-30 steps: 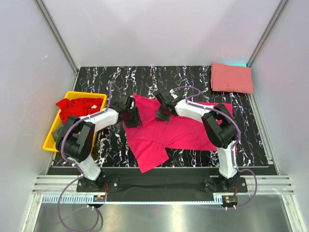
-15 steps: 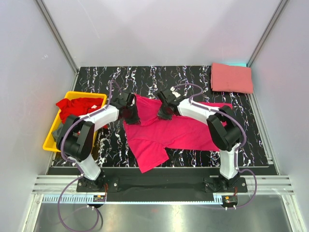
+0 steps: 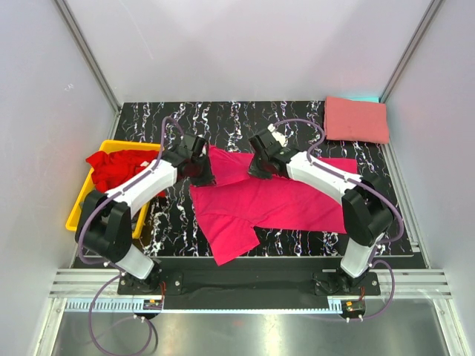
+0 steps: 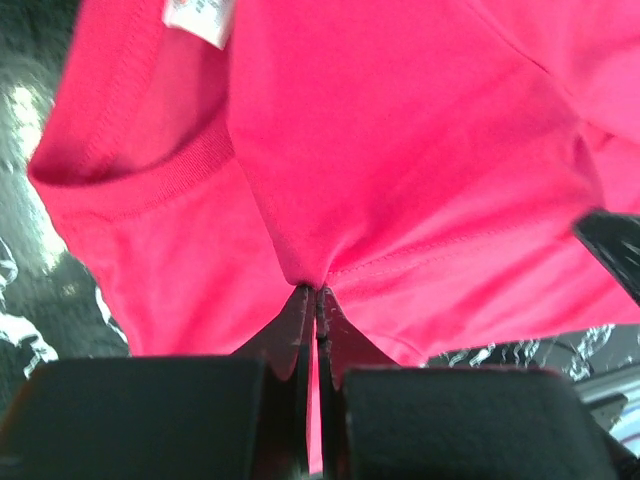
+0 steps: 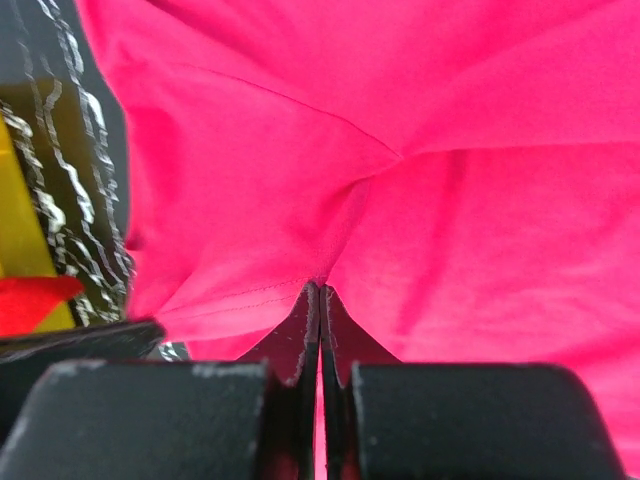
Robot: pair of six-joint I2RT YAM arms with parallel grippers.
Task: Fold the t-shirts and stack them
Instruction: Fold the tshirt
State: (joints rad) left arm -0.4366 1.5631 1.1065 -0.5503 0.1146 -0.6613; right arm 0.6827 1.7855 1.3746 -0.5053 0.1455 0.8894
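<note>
Both arms reach over a magenta shirt (image 3: 260,204) that lies spread and rumpled across the middle of a black, white-veined table (image 3: 223,119). One lower corner trails twd the near edge.

The left gripper (image 3: 200,174) sits at the shirt's far-left edge, by the neck. The right gripper (image 3: 258,167) sits on the far edge a bit to the right, w/ a hump of cloth between the two.

Left wrist view: left gripper (image 4: 316,292) is clamped tight, tips meeting on a pinch of magenta shirt (image 4: 400,150). Cloth fans up from the pinch in taut creases. The ribbed collar (image 4: 150,170) curves just left of the tips, and a white tag (image 4: 200,18) shows at the top, inside the neck.

Right wrist view: right gripper (image 5: 320,290) is likewise clenched on a fold of magenta shirt (image 5: 450,200), w/ wrinkles radiating from the tips and a seam running just above them.

A salmon shirt (image 3: 356,120) rests folded in a neat rectangle at the table's far-right corner, well apart from the arms.

A red shirt (image 3: 119,167) lies bunched in a yellow bin (image 3: 76,215) at the table's left side, spilling over the right rim. The bin (image 5: 20,240) and a sliver of red shirt (image 5: 30,300) also show at the left edge of the right wrist view.
</note>
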